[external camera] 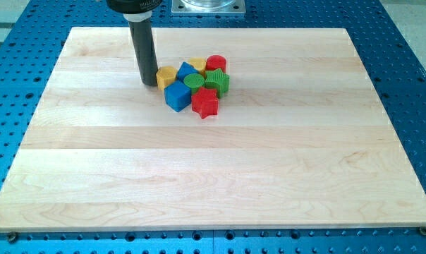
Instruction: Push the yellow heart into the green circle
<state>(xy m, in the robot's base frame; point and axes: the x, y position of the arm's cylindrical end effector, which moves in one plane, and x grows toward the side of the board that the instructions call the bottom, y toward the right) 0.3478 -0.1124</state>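
My tip (149,82) rests on the board, touching or almost touching the left side of a yellow block (166,76) at the left end of a tight cluster. I cannot make out whether this block is the heart. The green circle (194,81) lies just to its right, in the middle of the cluster. A second yellow block (199,64) sits behind the green circle at the cluster's top, partly hidden, and its shape is also unclear.
In the same cluster are a blue cube (177,95) at the bottom left, a blue block (187,70) above the circle, a red star (205,103) at the bottom, a green star (217,81) at the right and a red circle (216,63) at the top right. The wooden board (213,176) lies on a blue perforated table.
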